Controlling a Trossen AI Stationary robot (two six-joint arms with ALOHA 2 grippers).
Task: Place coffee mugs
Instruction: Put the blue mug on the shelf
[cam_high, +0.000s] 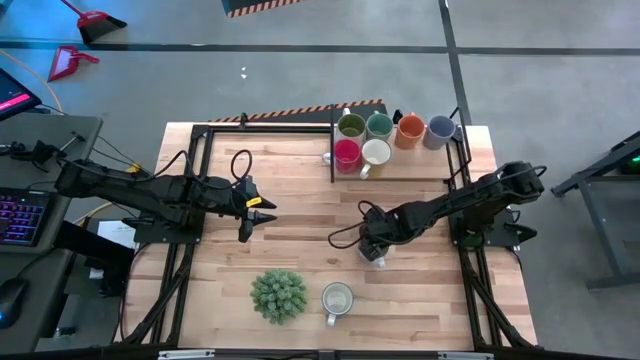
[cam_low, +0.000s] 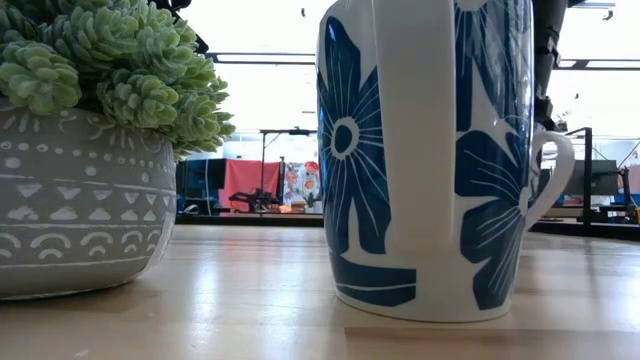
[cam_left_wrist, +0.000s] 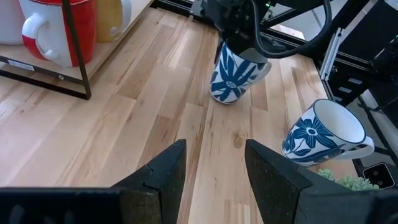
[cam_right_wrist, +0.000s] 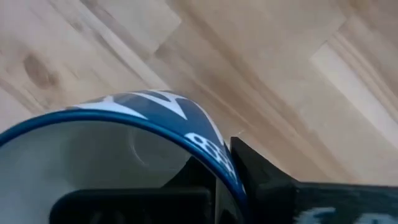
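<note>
Two blue-flowered mugs were off the rack (cam_high: 392, 178): my right gripper (cam_high: 374, 250) clamped one mug (cam_left_wrist: 235, 74) mid-table for carrying; the other mug (cam_high: 337, 299) waited near the front edge, left gripper (cam_high: 268, 211) idle, fingers apart.

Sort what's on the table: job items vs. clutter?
Job:
- six mugs on the rack
- blue-flowered mug gripped at its rim by the right gripper
- second blue-flowered mug, standing near the plant
- left gripper, open, waiting over bare wood

Lying about:
- potted plant
</note>
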